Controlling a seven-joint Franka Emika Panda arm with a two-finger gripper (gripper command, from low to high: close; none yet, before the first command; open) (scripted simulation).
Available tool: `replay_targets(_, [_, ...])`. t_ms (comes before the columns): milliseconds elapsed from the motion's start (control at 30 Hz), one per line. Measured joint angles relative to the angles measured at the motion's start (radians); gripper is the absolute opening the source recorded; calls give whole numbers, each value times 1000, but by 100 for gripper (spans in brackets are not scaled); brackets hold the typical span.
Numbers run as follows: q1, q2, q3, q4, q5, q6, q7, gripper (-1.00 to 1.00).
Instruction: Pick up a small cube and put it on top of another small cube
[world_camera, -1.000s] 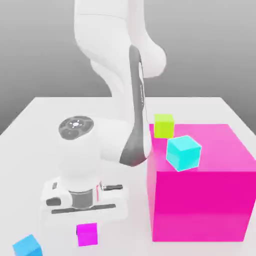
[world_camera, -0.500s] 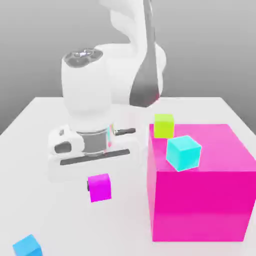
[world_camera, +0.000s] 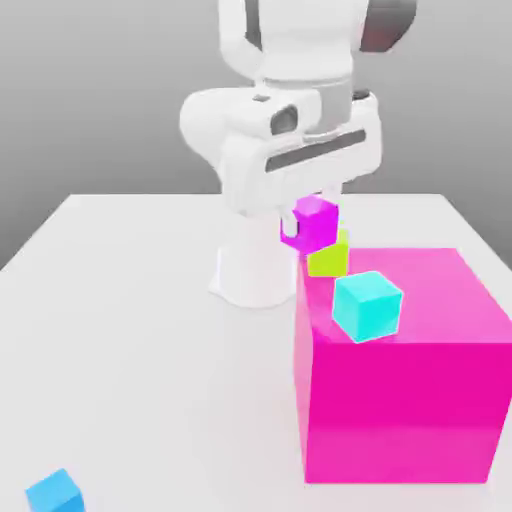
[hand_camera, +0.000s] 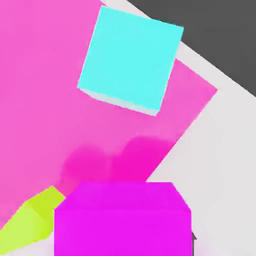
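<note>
Magenta small cube (world_camera: 316, 222) hangs clamped in my gripper (world_camera: 312, 212), lifted off the table (world_camera: 130, 330) and sitting just above the lime-green cube (world_camera: 330, 257), which I see partly behind it. Beneath them stands the huge magenta cube (world_camera: 400, 400) with a cyan cube (world_camera: 367, 305) on top. Near the table's front edge, at the exterior view's left, lies a small blue cube (world_camera: 53, 493).
</note>
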Motion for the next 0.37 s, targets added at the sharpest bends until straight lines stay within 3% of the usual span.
replay_targets(100, [36,-102,27,-15,-7,-80,-20,-100])
replay_targets(233, [45,-87,57,-109,-7,37,-21,-100])
replay_targets(267, [46,-76,60,-134,-4,73,-22,100])
replay_targets(367, [46,-76,60,-134,-4,73,-22,100])
